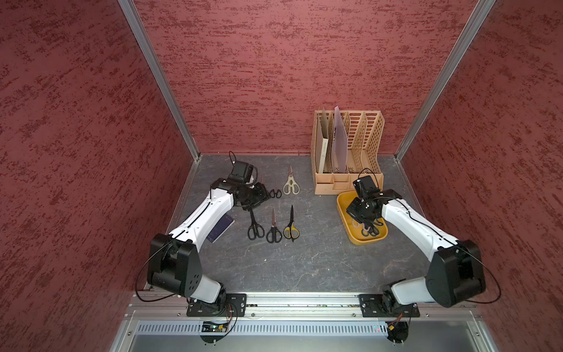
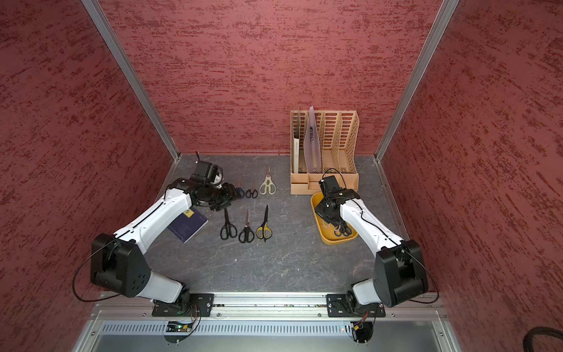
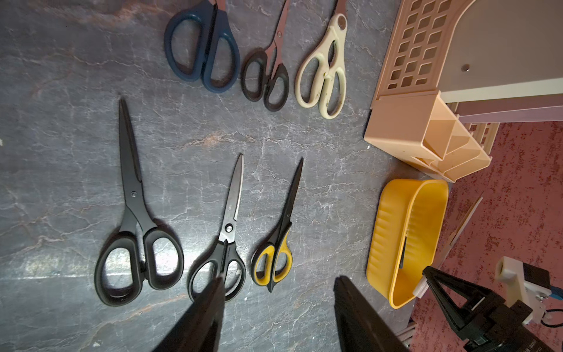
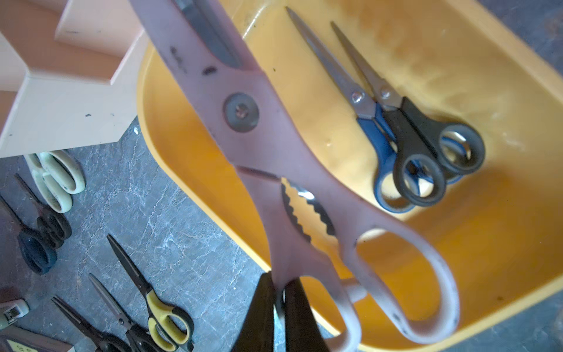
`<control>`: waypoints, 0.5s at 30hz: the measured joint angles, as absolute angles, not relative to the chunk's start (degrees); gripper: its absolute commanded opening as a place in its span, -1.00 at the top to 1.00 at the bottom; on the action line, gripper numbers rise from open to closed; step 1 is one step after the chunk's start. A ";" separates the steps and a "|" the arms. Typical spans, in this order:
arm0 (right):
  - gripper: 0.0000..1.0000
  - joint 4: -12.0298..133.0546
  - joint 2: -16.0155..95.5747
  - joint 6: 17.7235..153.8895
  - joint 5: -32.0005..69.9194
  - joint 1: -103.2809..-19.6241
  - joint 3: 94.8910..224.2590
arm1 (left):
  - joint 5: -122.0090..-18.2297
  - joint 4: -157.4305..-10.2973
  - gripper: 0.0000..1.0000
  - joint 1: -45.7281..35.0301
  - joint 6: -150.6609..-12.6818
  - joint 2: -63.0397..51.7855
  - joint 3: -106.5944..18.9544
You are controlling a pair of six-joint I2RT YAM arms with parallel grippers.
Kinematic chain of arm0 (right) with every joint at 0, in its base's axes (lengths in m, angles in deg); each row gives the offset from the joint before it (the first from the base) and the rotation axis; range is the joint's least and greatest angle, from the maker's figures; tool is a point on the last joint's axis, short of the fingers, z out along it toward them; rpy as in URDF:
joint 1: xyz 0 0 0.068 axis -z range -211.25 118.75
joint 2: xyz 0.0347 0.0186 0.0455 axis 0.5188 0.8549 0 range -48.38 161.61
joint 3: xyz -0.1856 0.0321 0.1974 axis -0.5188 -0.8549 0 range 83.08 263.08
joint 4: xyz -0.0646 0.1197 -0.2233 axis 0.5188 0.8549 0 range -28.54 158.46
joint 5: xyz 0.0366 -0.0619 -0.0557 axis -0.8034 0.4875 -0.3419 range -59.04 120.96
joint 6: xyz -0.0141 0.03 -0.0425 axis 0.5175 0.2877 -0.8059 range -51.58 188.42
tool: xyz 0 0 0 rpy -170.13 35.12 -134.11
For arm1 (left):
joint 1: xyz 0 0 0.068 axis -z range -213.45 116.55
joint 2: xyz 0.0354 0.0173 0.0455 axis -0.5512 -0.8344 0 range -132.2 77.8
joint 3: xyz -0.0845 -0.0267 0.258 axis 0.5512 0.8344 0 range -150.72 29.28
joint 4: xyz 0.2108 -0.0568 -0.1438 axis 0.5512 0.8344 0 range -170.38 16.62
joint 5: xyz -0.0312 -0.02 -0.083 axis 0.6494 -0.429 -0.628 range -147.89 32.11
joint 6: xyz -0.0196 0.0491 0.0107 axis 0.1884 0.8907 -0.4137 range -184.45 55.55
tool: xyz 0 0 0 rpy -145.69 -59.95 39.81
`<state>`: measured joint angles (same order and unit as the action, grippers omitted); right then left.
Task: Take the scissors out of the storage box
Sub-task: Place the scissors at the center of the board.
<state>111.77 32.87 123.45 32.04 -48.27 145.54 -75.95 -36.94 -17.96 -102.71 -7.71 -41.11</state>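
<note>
The yellow storage box sits in front of the organizer at the right. My right gripper is over it, shut on one handle loop of a big pink pair of scissors. That pair hangs above the box floor, its blades pointing toward the organizer. A blue-handled pair and a black-handled pair lie inside the box. Several more pairs lie in two rows on the table, among them a cream pair and a yellow-black pair. My left gripper hovers open beside them, holding nothing.
A tall tan perforated file organizer with folders stands against the back wall, touching the box's far end. A dark blue notebook lies partly under my left arm. Red walls close in three sides.
</note>
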 measured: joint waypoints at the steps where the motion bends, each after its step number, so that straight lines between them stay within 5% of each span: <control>1: 1.00 112.20 32.41 123.47 31.60 -48.35 146.09 | -76.24 -37.33 -0.22 -18.22 -102.65 -7.71 -40.97; 15: 1.00 111.99 39.47 131.18 28.15 -67.72 153.76 | -79.98 -40.61 -0.22 -24.65 -102.54 -7.25 -36.28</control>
